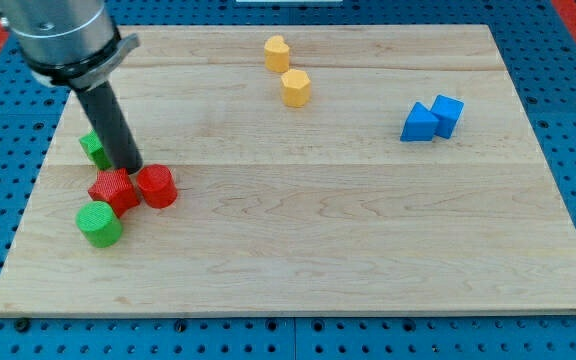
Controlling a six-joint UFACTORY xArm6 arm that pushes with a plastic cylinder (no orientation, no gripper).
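Note:
My dark rod comes down from the view's top left, and my tip ends at the top edge of a red star-shaped block, touching or almost touching it. A red cylinder sits right beside that block on its right. Below and left of them stands a green cylinder. Another green block lies just left of the rod, partly hidden behind it.
Two yellow blocks sit near the top middle of the wooden board. A blue triangle-like block and a blue cube touch each other at the upper right.

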